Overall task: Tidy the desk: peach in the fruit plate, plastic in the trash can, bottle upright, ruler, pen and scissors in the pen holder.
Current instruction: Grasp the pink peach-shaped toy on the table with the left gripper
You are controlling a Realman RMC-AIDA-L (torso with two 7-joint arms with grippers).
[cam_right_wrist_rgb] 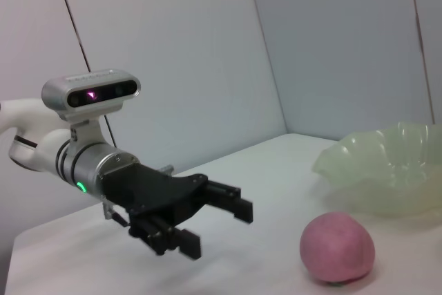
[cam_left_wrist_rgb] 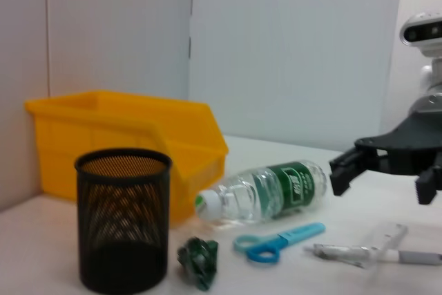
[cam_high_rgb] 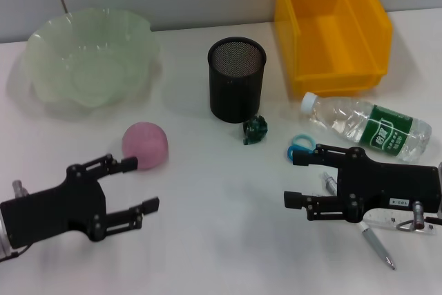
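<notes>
We see the left end effector (cam_high_rgb: 139,184) wide open and empty, just near of the peach (cam_high_rgb: 146,145) on the desk (cam_high_rgb: 214,240); the right end effector (cam_high_rgb: 296,179) gapes empty above the scissors (cam_high_rgb: 300,146).

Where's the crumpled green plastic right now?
In the head view, the small crumpled dark green plastic scrap lies on the white desk near centre, just in front of the black mesh pen holder.
</notes>
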